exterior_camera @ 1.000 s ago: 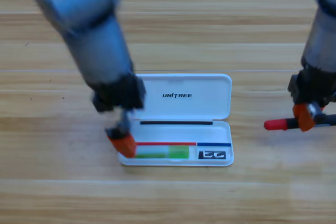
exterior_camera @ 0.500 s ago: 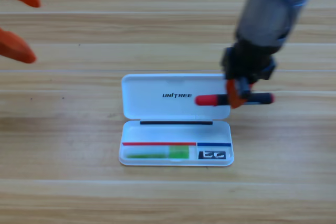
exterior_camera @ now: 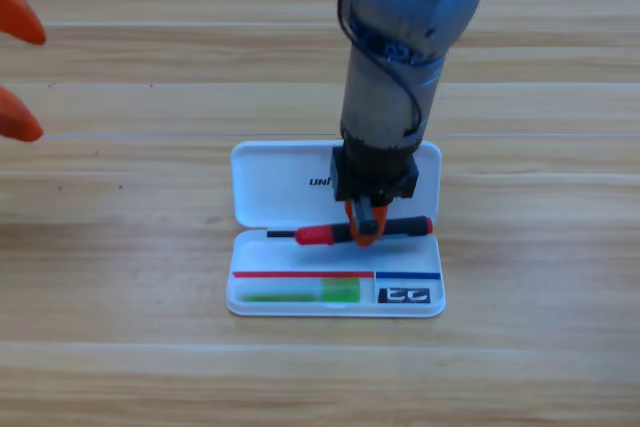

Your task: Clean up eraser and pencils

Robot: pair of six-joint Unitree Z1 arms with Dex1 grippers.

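Nearest the bottom edge, the white case (exterior_camera: 250, 305) lies open on the wooden table (exterior_camera: 120, 377), and its front tray already holds two of the task's things: one pale green-and-white pencil (exterior_camera: 300, 294) lying lengthwise in the long left compartment, and one eraser (exterior_camera: 404, 296) in the small right compartment (each seems to sit where its length fits). Just behind them, the right gripper (exterior_camera: 366, 232) points straight down over the rear part of the tray, its orange jaws closed on the second pencil, the red-and-black pencil (exterior_camera: 330, 234), which it grips near the middle so the stick stays level and parallel to the tray's long side, probably so it can be lowered in flat. Whether that pencil already touches the tray cannot be told. Beyond it the lid (exterior_camera: 275, 177) lies folded back flat. Farthest off, at the upper left edge, the left gripper (exterior_camera: 18, 72) waits with its two jaw tips spread apart, holding nothing. The count: two pencils, one eraser, one case.
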